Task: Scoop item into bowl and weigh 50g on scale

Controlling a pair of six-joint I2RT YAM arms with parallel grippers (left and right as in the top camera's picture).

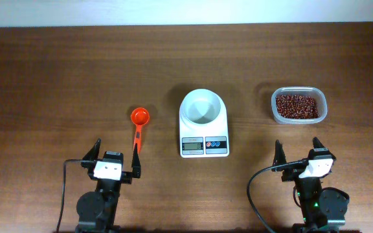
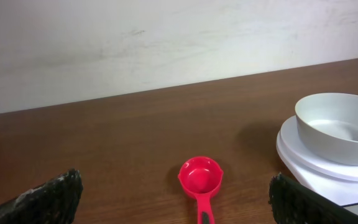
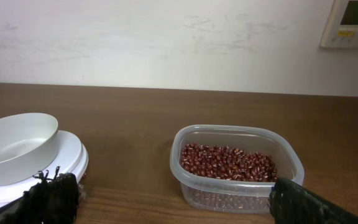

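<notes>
The white bowl stands empty on the white scale at mid-table. The dark reddish-brown beans fill a clear plastic tub to the right. My left gripper is open near the front edge, holding nothing. Just ahead of it lies a red scoop, cup facing up, handle toward me. The left wrist view shows the scoop between my open fingers, with the bowl at right. My right gripper is open and empty in front of the tub; its wrist view shows the beans and bowl.
The brown wooden table ends at a pale wall behind. The scale's display and two buttons face the front edge. Black cables loop beside each arm base. A wall panel shows at the upper right in the right wrist view.
</notes>
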